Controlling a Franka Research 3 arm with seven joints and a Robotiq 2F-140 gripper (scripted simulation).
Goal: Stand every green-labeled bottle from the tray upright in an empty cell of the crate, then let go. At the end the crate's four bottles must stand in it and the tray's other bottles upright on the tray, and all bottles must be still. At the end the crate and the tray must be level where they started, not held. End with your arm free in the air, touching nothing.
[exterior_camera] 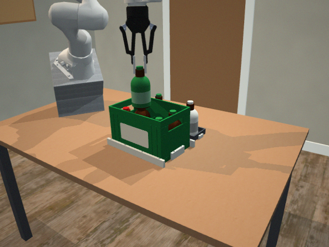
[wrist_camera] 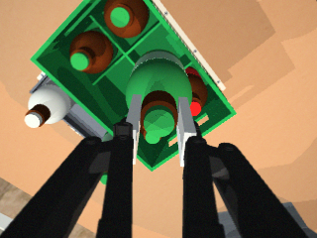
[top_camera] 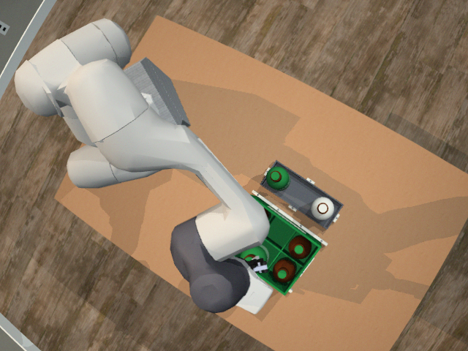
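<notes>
My gripper (exterior_camera: 138, 65) is shut on the neck of a green-labeled bottle (exterior_camera: 140, 90) and holds it upright over the green crate (exterior_camera: 148, 127). The bottle's brown base reaches just below the crate's rim, beside a red-capped bottle (exterior_camera: 126, 108). In the wrist view the fingers clamp the bottle's neck (wrist_camera: 158, 86) over the crate (wrist_camera: 124, 64). Two brown bottles with green caps (top_camera: 299, 247) (top_camera: 283, 270) stand in crate cells. On the grey tray (top_camera: 301, 194) stand another green-labeled bottle (top_camera: 277, 178) and a white-labeled bottle (top_camera: 322, 208).
The crate sits inside white guide strips (exterior_camera: 135, 151) on the table. The tray lies close behind the crate. The arm's grey base block (exterior_camera: 76, 87) stands at the table's far left. My arm hides part of the crate in the overhead view.
</notes>
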